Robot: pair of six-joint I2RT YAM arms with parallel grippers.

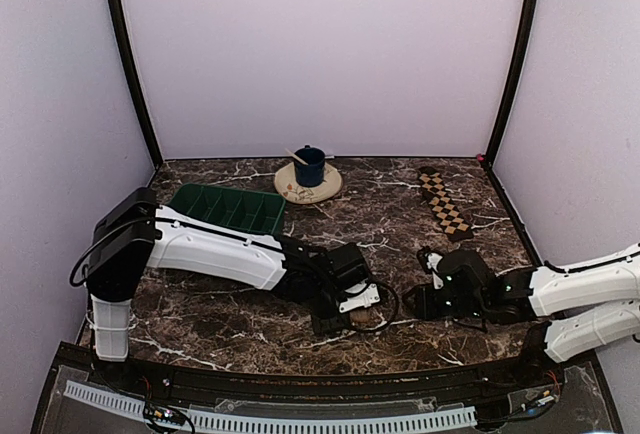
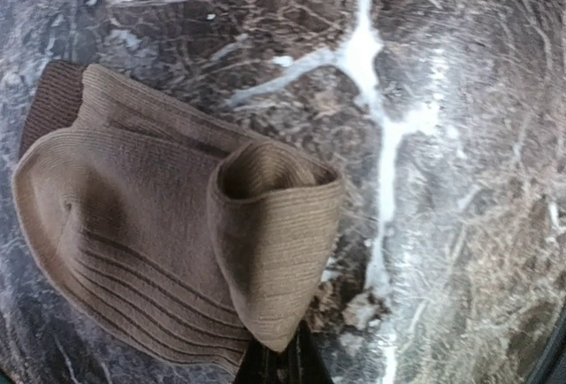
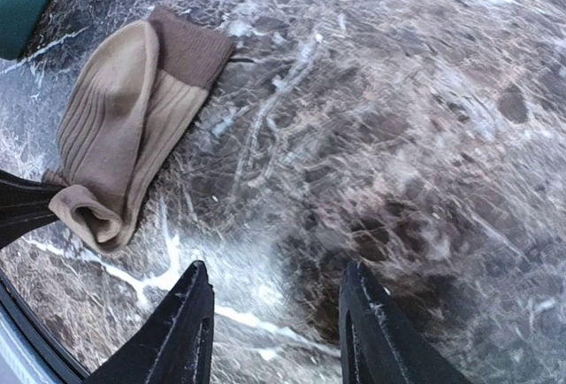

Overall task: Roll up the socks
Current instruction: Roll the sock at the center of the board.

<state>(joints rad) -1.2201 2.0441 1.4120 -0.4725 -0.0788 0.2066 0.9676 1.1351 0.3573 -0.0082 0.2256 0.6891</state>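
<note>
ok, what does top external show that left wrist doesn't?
Only top external: brown-and-cream checkered fabric sock lying flat at far right, green plastic compartment tray, dark blue cup on a round mat, right gripper. Clear only in left wrist: plain tan-brown ribbed sock, partly folded over, its end pinched. Both: dark marble tabletop, left gripper.

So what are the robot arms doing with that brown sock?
They are working on rolling socks. The left gripper is pinched shut on one end of the tan sock, which lies partly folded over on the marble table. The right gripper is open over bare table beside it, holding nothing. The checkered sock lies flat at the far right of the table, not yet rolled.
</note>
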